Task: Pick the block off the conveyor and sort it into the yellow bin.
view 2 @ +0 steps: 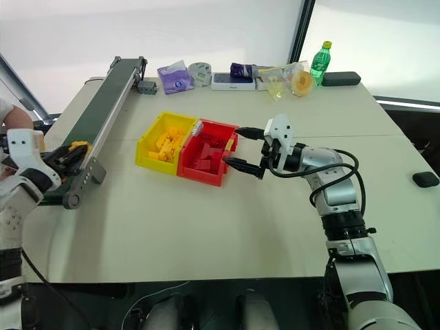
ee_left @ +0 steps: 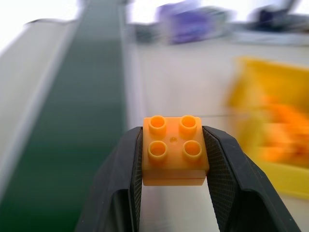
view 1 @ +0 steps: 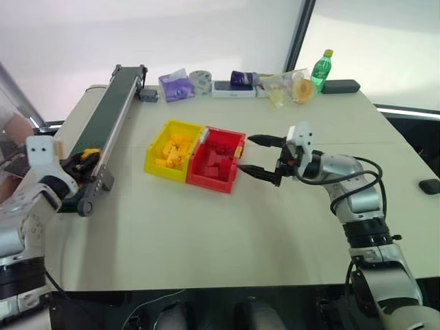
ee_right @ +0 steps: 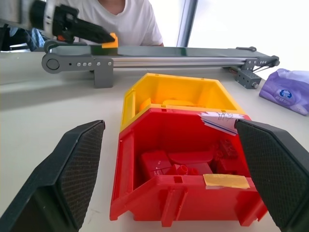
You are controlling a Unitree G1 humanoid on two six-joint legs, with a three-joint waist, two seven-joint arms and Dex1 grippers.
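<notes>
The two head views look forward and down from above the near edge of the surface (view 1: 227, 227), taking in its whole width; both share the yellow bin (view 1: 173, 151), the red bin (view 1: 217, 158) touching it, and the conveyor (view 1: 113, 110) running away on the yellow bin's far-left side. The left wrist view sits very close behind the block (ee_left: 175, 151), low over the conveyor's near end, facing along the belt with the yellow bin off to one side. The right wrist view is low and close to the red bin, facing across it and the yellow bin behind toward the conveyor.
</notes>
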